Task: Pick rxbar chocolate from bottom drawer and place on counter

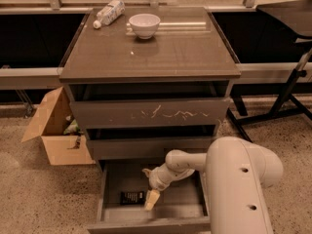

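Observation:
The bottom drawer [185, 209] stands pulled open at the foot of the cabinet, its flat grey floor showing. The rxbar chocolate [131, 197], a small black wrapper, lies flat on the left part of that floor. My gripper [150, 191] reaches down into the drawer from the right on a white arm. Its pale fingers [152, 199] hang just right of the bar, a small gap away, with nothing seen between them. The counter [180, 52] is the glossy grey-brown top of the cabinet, well above the gripper.
A white bowl [144, 25] and a clear plastic bottle [109, 13] sit at the back of the counter. An open cardboard box [52, 129] stands on the floor left of the cabinet. A black stand leg [286, 94] crosses the right side.

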Available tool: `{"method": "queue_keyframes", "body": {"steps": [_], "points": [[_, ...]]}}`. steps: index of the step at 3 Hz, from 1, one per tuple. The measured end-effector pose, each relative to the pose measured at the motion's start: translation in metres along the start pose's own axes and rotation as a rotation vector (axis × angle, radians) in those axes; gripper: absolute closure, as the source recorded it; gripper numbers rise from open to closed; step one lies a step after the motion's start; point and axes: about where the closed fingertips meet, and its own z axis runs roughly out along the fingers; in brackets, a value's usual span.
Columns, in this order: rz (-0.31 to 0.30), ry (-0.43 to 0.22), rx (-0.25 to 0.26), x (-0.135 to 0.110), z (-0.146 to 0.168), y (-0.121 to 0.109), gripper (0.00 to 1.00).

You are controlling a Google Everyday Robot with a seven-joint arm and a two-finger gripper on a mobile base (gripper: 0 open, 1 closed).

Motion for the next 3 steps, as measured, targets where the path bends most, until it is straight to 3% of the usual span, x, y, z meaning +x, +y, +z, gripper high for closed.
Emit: {"method": "queue_keyframes", "body": {"steps": [1,3], "points": [[0.000,0.000,0.000,0.000,0.000,0.000,0.00],[-0.008,-0.030,0.014,0.017,0.048,-0.019,0.00]]}}
